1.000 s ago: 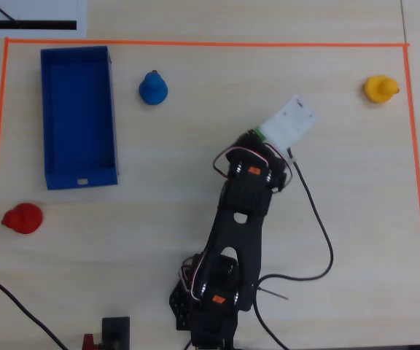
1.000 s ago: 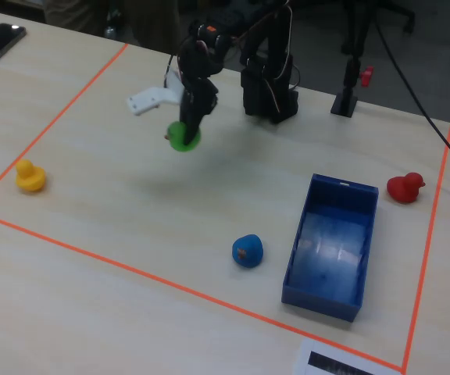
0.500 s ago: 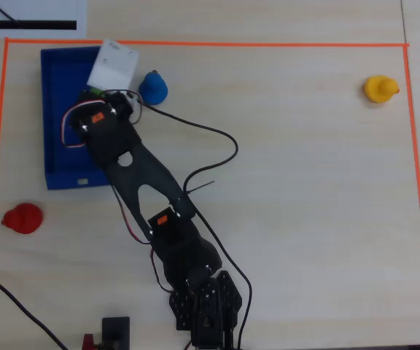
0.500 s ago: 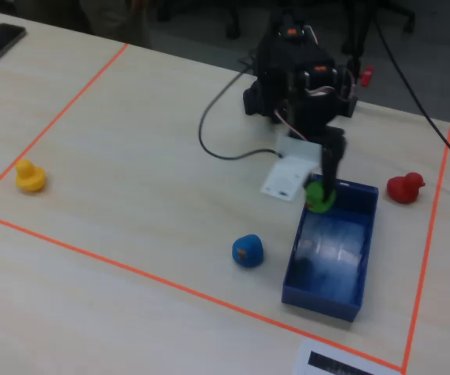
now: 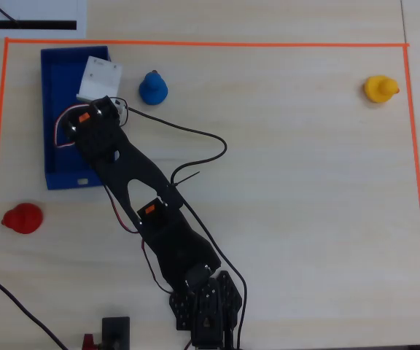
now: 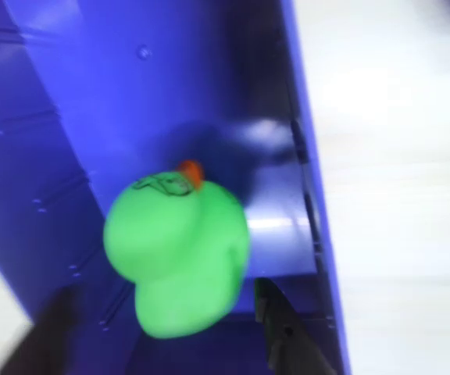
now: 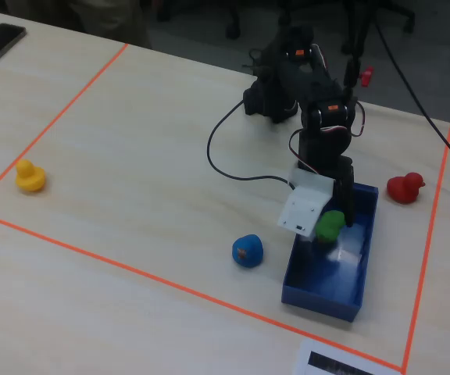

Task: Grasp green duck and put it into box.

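Note:
The green duck (image 6: 178, 254) is blurred in the wrist view, orange beak pointing away, over the floor of the dark blue box (image 6: 155, 86). My gripper (image 6: 161, 293) is open: one dark finger shows on each side of the duck, with a gap on both sides. In the fixed view the duck (image 7: 330, 226) sits between the fingers of the gripper (image 7: 333, 223), inside the box's (image 7: 319, 303) outline near its far end. I cannot tell whether it rests on the floor. In the overhead view the black gripper hides the duck over the box (image 5: 58, 73).
A blue duck (image 5: 153, 87) stands just right of the box in the overhead view. A red duck (image 5: 23, 218) is below the box, a yellow duck (image 5: 380, 89) at the far right. Orange tape (image 5: 195, 44) borders the table. A black cable (image 5: 195, 135) trails beside the arm.

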You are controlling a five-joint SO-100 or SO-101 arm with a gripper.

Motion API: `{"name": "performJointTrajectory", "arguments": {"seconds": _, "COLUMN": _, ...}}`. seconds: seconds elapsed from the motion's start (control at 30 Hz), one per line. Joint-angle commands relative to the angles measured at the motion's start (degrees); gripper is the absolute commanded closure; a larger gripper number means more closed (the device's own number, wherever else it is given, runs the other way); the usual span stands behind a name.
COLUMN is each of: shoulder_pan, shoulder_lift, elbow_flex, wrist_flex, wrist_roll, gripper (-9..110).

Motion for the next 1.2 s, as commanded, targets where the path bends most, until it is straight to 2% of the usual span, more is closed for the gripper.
{"name": "performJointTrajectory", "arguments": {"seconds": 0.0, "shoulder_pan": 1.4, "shoulder_lift": 12.7, "elbow_flex": 2.4, "wrist_flex": 0.0, "wrist_roll": -0.8, "gripper": 65}}
{"name": "performJointTrajectory", "arguments": {"seconds": 0.17, "shoulder_pan": 7.7, "shoulder_lift": 38.1, "elbow_flex": 14.7, "wrist_flex": -2.1, "wrist_roll": -4.3, "gripper": 101}}
{"name": "performJointTrajectory", "arguments": {"seconds": 0.37, "shoulder_pan": 19.0, "shoulder_lift": 72.3, "elbow_flex": 48.9, "wrist_flex": -20.2, "wrist_roll": -14.8, "gripper": 101}}
{"name": "performJointTrajectory", "arguments": {"seconds": 0.6, "shoulder_pan": 24.4, "shoulder_lift": 107.8, "elbow_flex": 92.0, "wrist_flex": -35.3, "wrist_roll": -22.9, "gripper": 101}}
{"name": "performJointTrajectory", "arguments": {"seconds": 0.83, "shoulder_pan": 27.0, "shoulder_lift": 130.3, "elbow_flex": 112.8, "wrist_flex": -29.2, "wrist_roll": -23.5, "gripper": 101}}
{"name": "performJointTrajectory", "arguments": {"seconds": 1.07, "shoulder_pan": 27.5, "shoulder_lift": 130.3, "elbow_flex": 121.1, "wrist_flex": -21.0, "wrist_roll": -26.5, "gripper": 101}}
{"name": "performJointTrajectory", "arguments": {"seconds": 1.17, "shoulder_pan": 26.8, "shoulder_lift": 130.4, "elbow_flex": 121.9, "wrist_flex": -10.6, "wrist_roll": -29.9, "gripper": 101}}
